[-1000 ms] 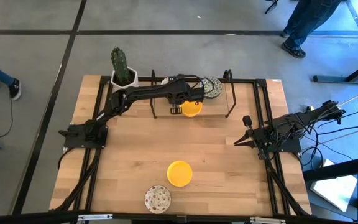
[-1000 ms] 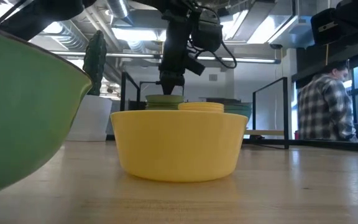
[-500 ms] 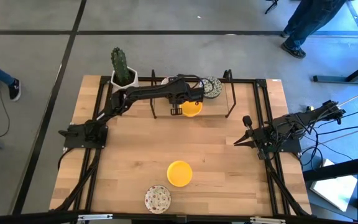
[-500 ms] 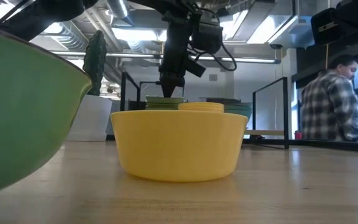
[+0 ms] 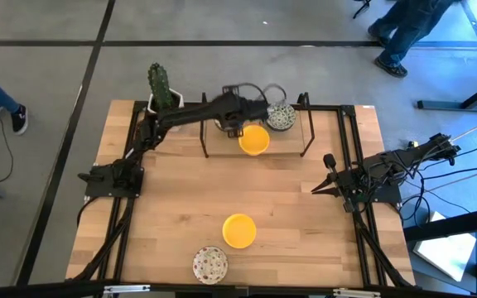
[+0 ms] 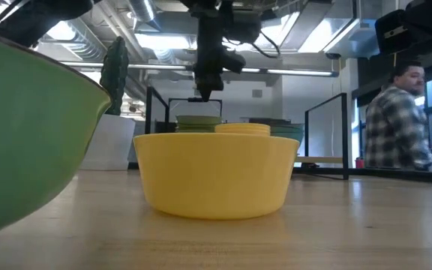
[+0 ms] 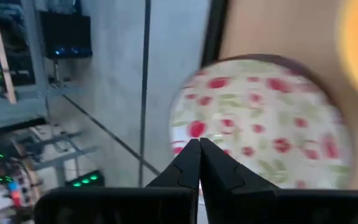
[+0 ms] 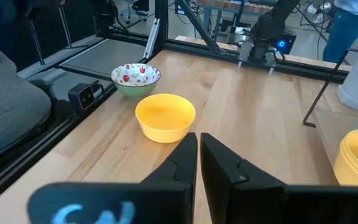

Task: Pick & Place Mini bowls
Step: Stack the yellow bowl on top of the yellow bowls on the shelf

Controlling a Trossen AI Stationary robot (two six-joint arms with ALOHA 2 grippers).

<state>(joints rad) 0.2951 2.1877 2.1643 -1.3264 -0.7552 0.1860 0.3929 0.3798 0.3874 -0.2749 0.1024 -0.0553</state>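
My left gripper (image 5: 237,128) is shut and hangs over the table's far side, next to a stack of yellow mini bowls (image 5: 254,139). Its wrist view looks down on a white, red-speckled mini bowl (image 7: 260,124) below the shut fingertips (image 7: 199,144). In the low view the tip (image 6: 203,96) stands clear above the far stacks (image 6: 199,121). Grey-green patterned bowls (image 5: 281,117) stand farther right. A single yellow bowl (image 5: 239,230) and a red-speckled bowl (image 5: 209,264) rest on the near half. My right gripper (image 5: 328,161) waits shut at the right edge, holding nothing.
A white pot with a green cactus (image 5: 163,91) stands at the far left corner. A black metal frame (image 5: 305,124) straddles the far stacks. A person in a plaid shirt (image 6: 400,127) stands beyond the table. Bare wood lies between the far stacks and the near bowls.
My left gripper has risen and drawn back toward the table's far edge, off the yellow stack, which now shows whole from above. It has stayed shut. The bowls have kept their places.
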